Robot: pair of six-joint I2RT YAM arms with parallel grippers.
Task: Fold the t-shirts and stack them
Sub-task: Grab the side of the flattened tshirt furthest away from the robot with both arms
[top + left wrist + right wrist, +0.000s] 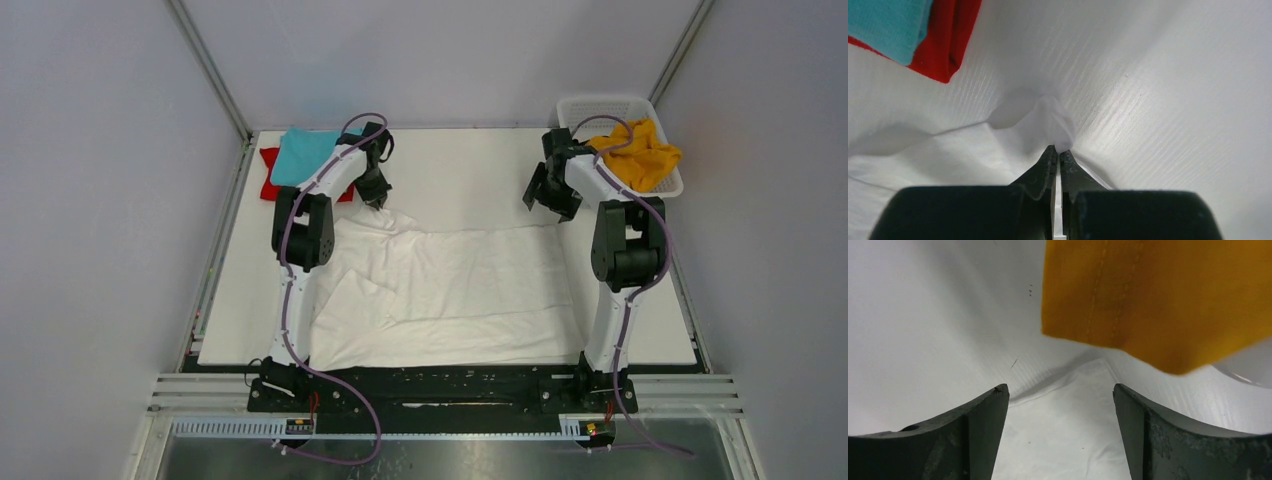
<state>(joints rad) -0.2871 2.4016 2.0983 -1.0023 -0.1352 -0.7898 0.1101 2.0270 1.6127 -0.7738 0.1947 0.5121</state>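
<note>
Looking across the counter [470, 165], the far middle strip is bare, leaving open room between the two arms. The near half is covered by the white t-shirt [450, 290], spread wide and rumpled, its hem almost at the near edge. The left gripper [377, 200] sits at the shirt's far left corner, and its wrist view shows the fingers [1048, 165] pressed together on a small raised peak of the white cloth. The right gripper [547, 195] hangs over the shirt's far right corner with its fingers [983, 415] spread wide apart; that corner lies flat between them in the wrist view. At the counter's far left corner a folded teal t-shirt [305, 155] lies on a red t-shirt [268, 182], just beside the left gripper. At the far right corner a white basket [600, 105] holds the mustard t-shirt [642, 152], which spills over the rim, a fold of it hanging close by the right gripper.
</note>
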